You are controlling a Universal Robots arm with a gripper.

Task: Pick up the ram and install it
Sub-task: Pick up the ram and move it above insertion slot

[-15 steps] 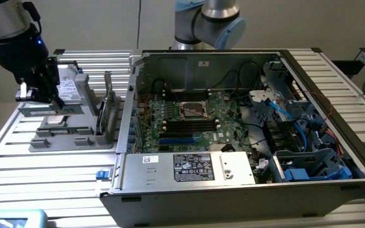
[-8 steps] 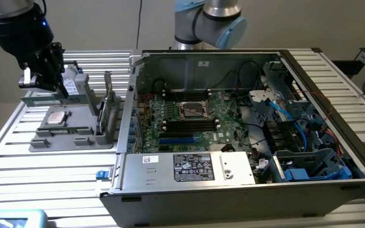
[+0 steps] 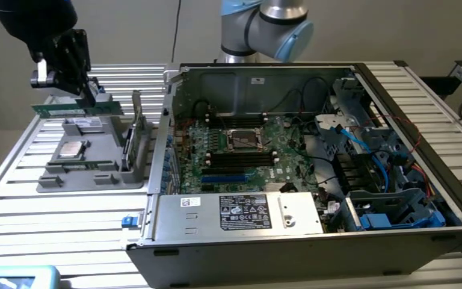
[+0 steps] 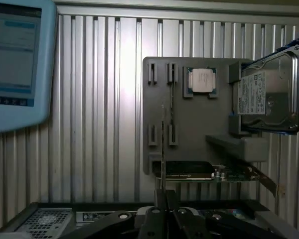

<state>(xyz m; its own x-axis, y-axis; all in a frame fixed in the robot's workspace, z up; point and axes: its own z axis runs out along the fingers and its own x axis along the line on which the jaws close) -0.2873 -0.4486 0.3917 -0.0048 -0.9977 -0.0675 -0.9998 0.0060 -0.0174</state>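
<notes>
The ram [image 3: 61, 110] is a thin green stick held level in the air above the far end of the grey parts tray [image 3: 74, 176], at the exterior view's left. My gripper [image 3: 86, 100] is shut on it from above. In the wrist view the ram [image 4: 163, 149] appears edge-on as a thin line running out from between my fingers [image 4: 157, 198], over the tray [image 4: 199, 124]. The open computer case [image 3: 311, 241] lies to the exterior view's right, with the motherboard's long black slots [image 3: 239, 158] and blue slots [image 3: 223, 178] facing up.
On the tray sit a processor [image 4: 202, 79], a hard drive [image 4: 269, 97] and a larger green expansion card [image 3: 135, 144] standing on edge. A light blue screen device [image 4: 17, 59] lies on the slatted table. Cables and drive bays crowd the case's right side [image 3: 375, 150].
</notes>
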